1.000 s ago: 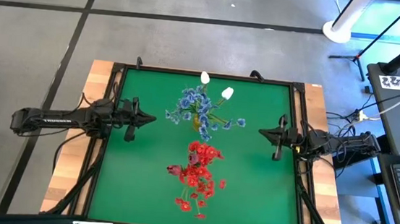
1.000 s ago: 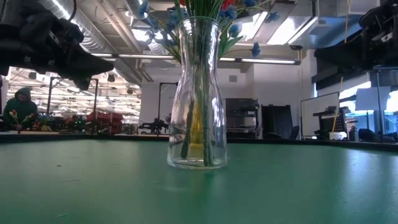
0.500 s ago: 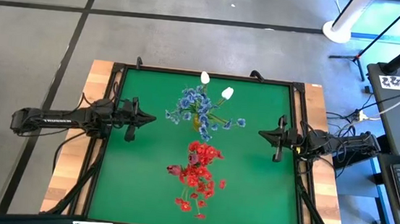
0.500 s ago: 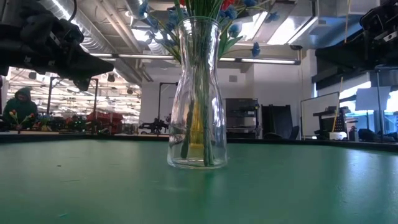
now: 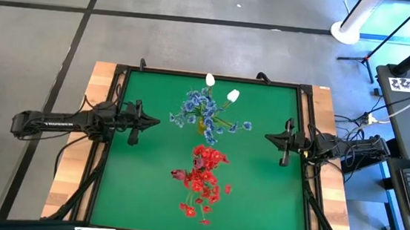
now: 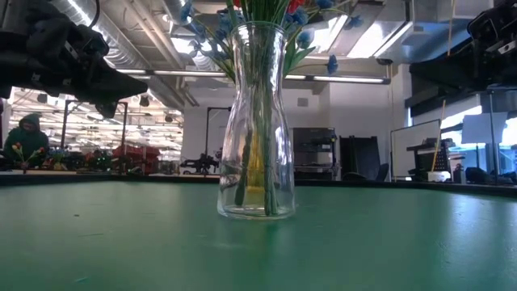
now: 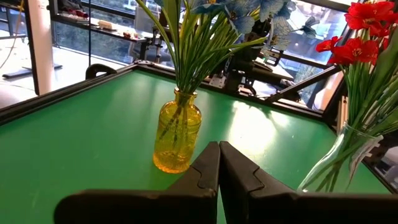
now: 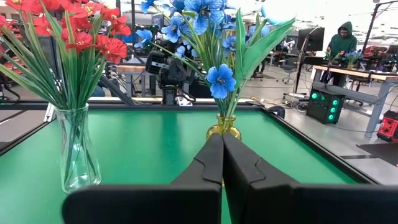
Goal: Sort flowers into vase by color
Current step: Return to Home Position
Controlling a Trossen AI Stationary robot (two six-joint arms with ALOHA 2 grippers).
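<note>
Blue blossom sprays with two white buds (image 5: 209, 112) stand in a yellow glass vase (image 7: 177, 139) toward the table's far side, stems inside it. Red sprays (image 5: 203, 176) and a dark pink bud (image 5: 178, 174) stand in a clear glass vase (image 6: 256, 121) nearer the near edge. My left gripper (image 5: 158, 123) hovers at the table's left side, shut and empty, apart from both vases. My right gripper (image 5: 268, 136) hovers at the right side, also shut and empty.
A green mat (image 5: 139, 184) covers the table inside a black raised frame (image 5: 212, 77). Both vases stand along the table's middle line. Bare mat lies to the left and right of them. A person in a green hood (image 6: 26, 139) sits far behind the table.
</note>
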